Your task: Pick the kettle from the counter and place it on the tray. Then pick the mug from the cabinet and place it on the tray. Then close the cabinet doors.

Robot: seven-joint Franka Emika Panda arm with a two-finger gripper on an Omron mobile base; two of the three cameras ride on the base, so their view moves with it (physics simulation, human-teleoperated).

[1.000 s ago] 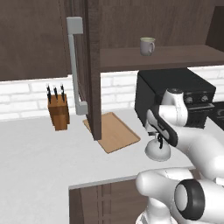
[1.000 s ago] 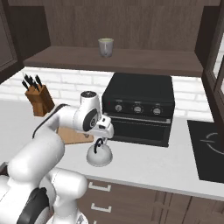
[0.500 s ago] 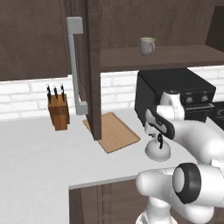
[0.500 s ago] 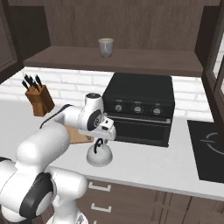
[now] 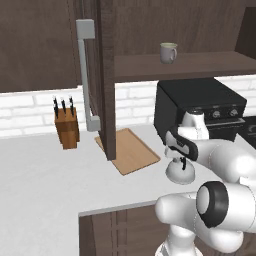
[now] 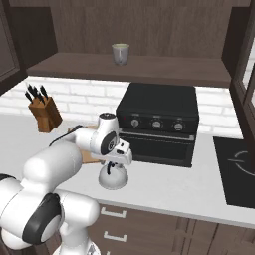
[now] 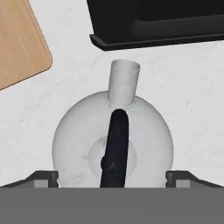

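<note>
The silvery-white kettle (image 5: 181, 173) (image 6: 113, 179) (image 7: 74, 135) stands upright on the light counter (image 5: 45, 175) (image 6: 174, 187) (image 7: 183, 87), in front of the oven. My gripper (image 5: 182, 161) (image 6: 115, 168) (image 7: 113, 177) hangs straight over it, open, its fingertips (image 7: 43, 177) on either side of the dome, astride the black arched handle without touching it. The wooden tray (image 5: 131, 150) (image 6: 85, 158) (image 7: 19, 43) lies just left of the kettle. The mug (image 5: 168, 52) (image 6: 120, 53) sits on the cabinet shelf (image 5: 200, 65) (image 6: 134, 68). One cabinet door (image 5: 106, 75) stands open, edge-on.
A black countertop oven (image 5: 200, 100) (image 6: 157, 122) (image 7: 153, 22) stands close behind the kettle, under the shelf. A knife block (image 5: 66, 129) (image 6: 44, 112) stands at the back left. A dark cooktop (image 6: 239, 169) lies to the right. Another open door (image 6: 246, 60) is at the right edge.
The hand has come down closer over the kettle, and the jaws stay open. The kettle, mug and doors have not moved.
</note>
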